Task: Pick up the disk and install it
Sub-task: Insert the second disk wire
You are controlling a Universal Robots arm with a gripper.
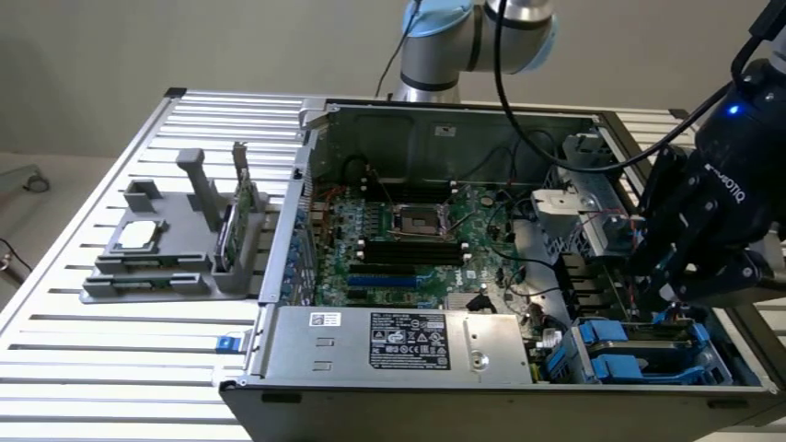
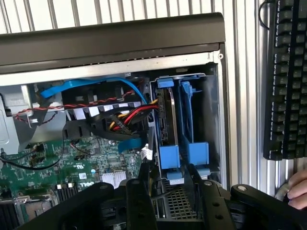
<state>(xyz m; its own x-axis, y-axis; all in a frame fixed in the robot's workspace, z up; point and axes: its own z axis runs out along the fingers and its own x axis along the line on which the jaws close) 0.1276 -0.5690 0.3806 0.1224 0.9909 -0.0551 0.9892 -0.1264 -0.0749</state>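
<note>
We see our gripper (image 2: 165, 191) nearest, its black fingers (image 2: 136, 201) partly open and holding nothing, poised just above the blue drive cage (image 2: 211, 124) in the open computer case (image 1: 368, 391). Just beyond the fingertips the disk (image 2: 168, 122) stands on edge in its blue carrier, seated in the cage beside a second blue carrier (image 2: 189, 120). Past the case wall lies a black keyboard (image 2: 288, 76), with a person's hand (image 2: 298, 189) near it. Farther off in the exterior view sits a grey fixture (image 1: 166, 249).

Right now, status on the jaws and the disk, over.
Gripper open, jaws empty, hovering over the blue drive cage. Disk on edge in its blue carrier inside the cage. Cable bundle right beside the slot.
</note>
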